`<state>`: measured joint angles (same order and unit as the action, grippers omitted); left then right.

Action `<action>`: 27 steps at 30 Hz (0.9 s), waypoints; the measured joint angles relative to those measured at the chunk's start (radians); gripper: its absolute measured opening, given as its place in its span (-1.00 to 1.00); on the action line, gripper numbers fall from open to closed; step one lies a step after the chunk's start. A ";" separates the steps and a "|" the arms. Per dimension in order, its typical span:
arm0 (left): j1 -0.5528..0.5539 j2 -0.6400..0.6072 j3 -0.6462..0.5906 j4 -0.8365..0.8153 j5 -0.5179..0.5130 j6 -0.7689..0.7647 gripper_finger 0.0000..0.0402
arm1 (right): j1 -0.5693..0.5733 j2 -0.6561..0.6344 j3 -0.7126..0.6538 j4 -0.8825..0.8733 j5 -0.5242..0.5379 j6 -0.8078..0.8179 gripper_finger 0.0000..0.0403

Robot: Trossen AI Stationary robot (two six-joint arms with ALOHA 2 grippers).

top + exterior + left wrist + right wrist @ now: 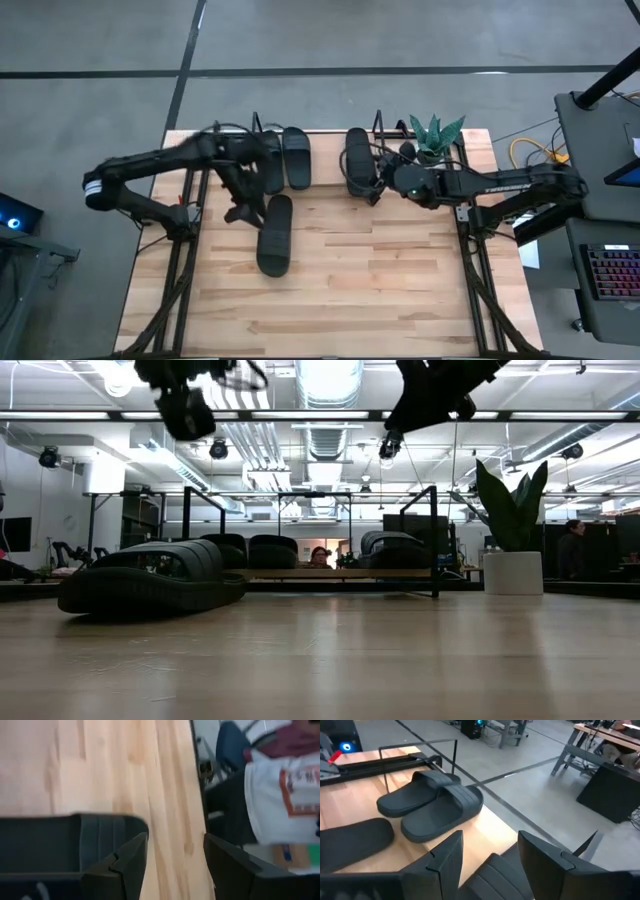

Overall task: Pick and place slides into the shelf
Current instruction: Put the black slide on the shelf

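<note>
- So, the left gripper (243,205) is open with nothing in it. Through its own camera I only see bare table (380,270) between the fingers.
- The loose slide (275,235) lies flat on the table just beside that gripper, off to one side of its fingers rather than between them. My worry is that if I drop and close from here, one finger lands on the strap or shoves the slide sideways, and I grab air.
- The right gripper (487,840) is open too and holds nothing. The third slide (357,160) sits right under it on the shelf (327,160).
- Risk on that side: the shelf's wire end frame and the plant (435,135) are both close behind this gripper. A sloppy pull-out could snag the wire or nudge the slide off the board.
- The pair (430,805) sits side by side on the shelf, well ahead of the right gripper. The free slot is between the pair and the third slide, so a crooked placement could knock a neighbour.
- On views: the high view gives the layout but no heights. The low view shows both grippers well above the slides.
- Only the left wrist view shows the slide missing the finger gap. It also shows a person (280,795) past the table edge.
</note>
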<state>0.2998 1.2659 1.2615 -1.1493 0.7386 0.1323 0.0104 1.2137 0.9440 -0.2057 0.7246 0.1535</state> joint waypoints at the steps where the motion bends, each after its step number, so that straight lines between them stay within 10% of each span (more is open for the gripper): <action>1: -0.002 0.013 -0.023 -0.001 0.005 0.024 -0.11 | 0.004 0.004 0.000 0.000 0.000 0.000 -0.11; 27: -0.001 0.250 -0.312 0.349 -0.081 0.221 -0.11 | 0.012 0.126 0.000 0.029 0.000 0.030 -0.11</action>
<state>0.2989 1.5161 0.9496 -0.8005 0.6574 0.3531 0.0219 1.3400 0.9440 -0.1764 0.7250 0.1837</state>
